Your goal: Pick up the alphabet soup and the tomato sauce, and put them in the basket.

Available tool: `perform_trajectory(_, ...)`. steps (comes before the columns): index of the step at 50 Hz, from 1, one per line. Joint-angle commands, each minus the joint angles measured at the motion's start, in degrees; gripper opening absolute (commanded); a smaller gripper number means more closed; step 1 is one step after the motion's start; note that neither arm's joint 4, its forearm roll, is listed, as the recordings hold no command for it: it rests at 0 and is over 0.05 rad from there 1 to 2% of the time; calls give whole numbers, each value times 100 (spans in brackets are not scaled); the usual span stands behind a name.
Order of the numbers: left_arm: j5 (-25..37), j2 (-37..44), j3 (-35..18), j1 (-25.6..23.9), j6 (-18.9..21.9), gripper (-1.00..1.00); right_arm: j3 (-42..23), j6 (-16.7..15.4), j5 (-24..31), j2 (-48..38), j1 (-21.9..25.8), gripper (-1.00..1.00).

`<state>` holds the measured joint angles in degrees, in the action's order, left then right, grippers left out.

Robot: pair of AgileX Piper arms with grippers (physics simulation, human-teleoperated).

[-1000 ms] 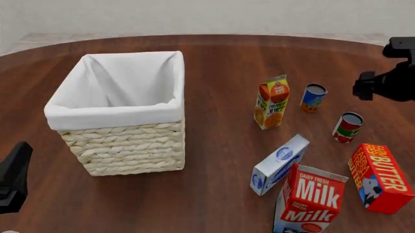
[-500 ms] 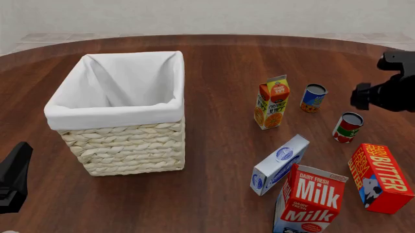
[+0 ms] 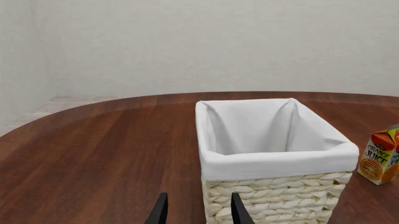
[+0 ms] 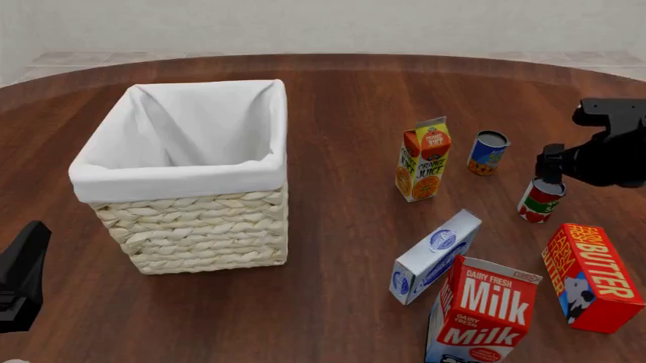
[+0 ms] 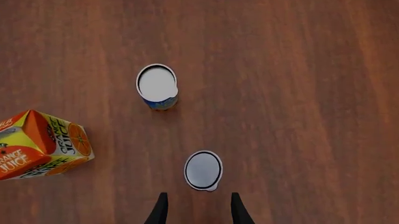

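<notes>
We are looking at the basket standing upright and holding nothing we can see, and to its right, past the juice carton, the soup can and the sauce can are standing apart on the table. Our right gripper is hovering over the sauce can with its fingers spread and gripping nothing. Our left gripper is waiting low at the basket's near left, fingers likewise parted and empty, while the milk carton, butter box and blue-white carton are sitting nearer us than the cans.
</notes>
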<state>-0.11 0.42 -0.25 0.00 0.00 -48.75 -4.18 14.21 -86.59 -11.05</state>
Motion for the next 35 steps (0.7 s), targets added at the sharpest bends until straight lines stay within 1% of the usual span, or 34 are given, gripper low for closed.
perform_trajectory(1,0,0,0,0,0,100,34,14,-166,-196,-4,100)
perform_trajectory(18,0,0,0,0,0,100,17,9,-423,-563,-29,100)
perform_trajectory(35,0,0,0,0,0,100,39,31,-570,-732,-57,100)
